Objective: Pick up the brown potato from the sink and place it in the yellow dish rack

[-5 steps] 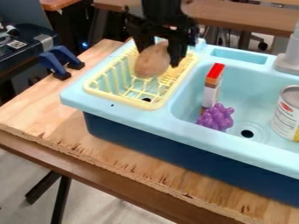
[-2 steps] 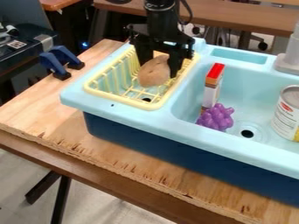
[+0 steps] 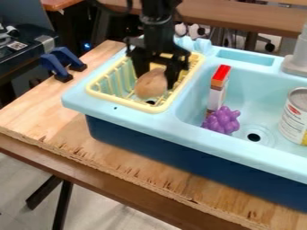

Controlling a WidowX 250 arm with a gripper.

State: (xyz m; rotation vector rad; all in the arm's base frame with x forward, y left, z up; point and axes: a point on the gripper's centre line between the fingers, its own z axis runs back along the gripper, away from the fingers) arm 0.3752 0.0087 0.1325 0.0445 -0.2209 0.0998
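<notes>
The black gripper (image 3: 157,81) hangs down into the yellow dish rack (image 3: 107,95) at the left end of the light blue toy sink. Between its two fingers sits a brown, rounded potato-like object (image 3: 150,84), low in the rack, with a finger against each side. To the right, in the sink basin, a purple bunch of toy grapes (image 3: 221,120) lies beside an upright white box with a red and orange top (image 3: 217,87).
A tin can (image 3: 295,116) stands in the basin's right part near the drain. The sink's grey faucet (image 3: 296,60) rises at the upper right. Blue clamps (image 3: 62,64) sit at the wooden table's (image 3: 36,112) left edge.
The gripper has moved down and slightly left with the brown object between its fingers, so both are now lower in the rack. The basin items have stayed put.
</notes>
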